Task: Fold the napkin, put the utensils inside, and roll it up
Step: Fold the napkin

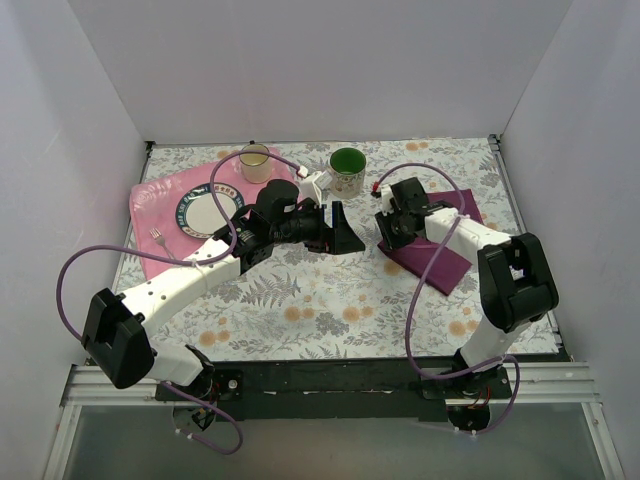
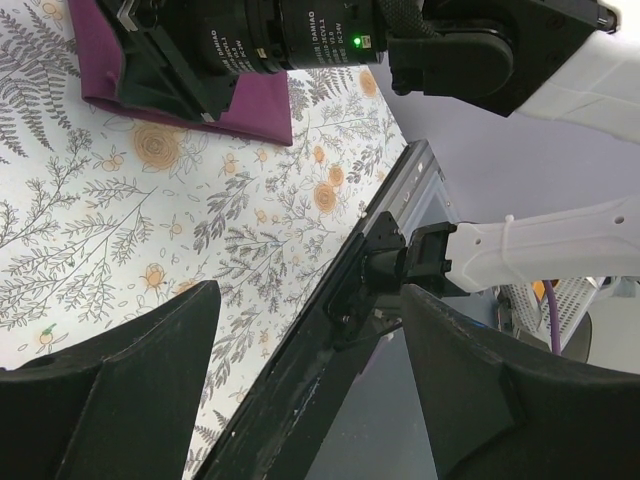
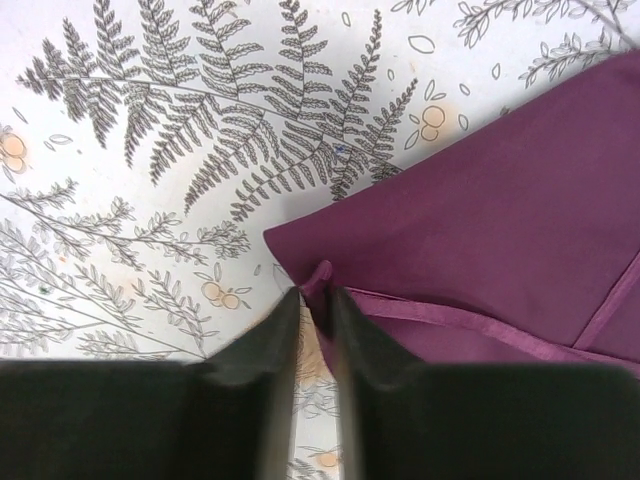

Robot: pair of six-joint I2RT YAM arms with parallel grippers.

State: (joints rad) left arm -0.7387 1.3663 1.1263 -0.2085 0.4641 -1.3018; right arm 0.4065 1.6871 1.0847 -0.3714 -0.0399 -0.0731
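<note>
The dark purple napkin (image 1: 445, 255) lies folded on the right of the flowered table, under my right arm. My right gripper (image 1: 385, 232) is down at its left corner. In the right wrist view the fingers (image 3: 275, 350) stand a narrow gap apart, and a puckered corner of the napkin (image 3: 500, 200) sits between the gripper's (image 3: 315, 292) tips. My left gripper (image 1: 340, 230) hovers open and empty over the table's middle, left of the napkin (image 2: 260, 105); its jaws (image 2: 310, 290) are wide apart. A silver fork (image 1: 157, 238) lies on the pink mat at the left.
On the pink mat (image 1: 150, 205) at the back left are a blue-rimmed plate (image 1: 205, 212) and a tan cup (image 1: 254, 162). A green-lined mug (image 1: 347, 172) stands at the back centre. White walls enclose three sides. A black rail (image 2: 330, 330) runs along the near edge.
</note>
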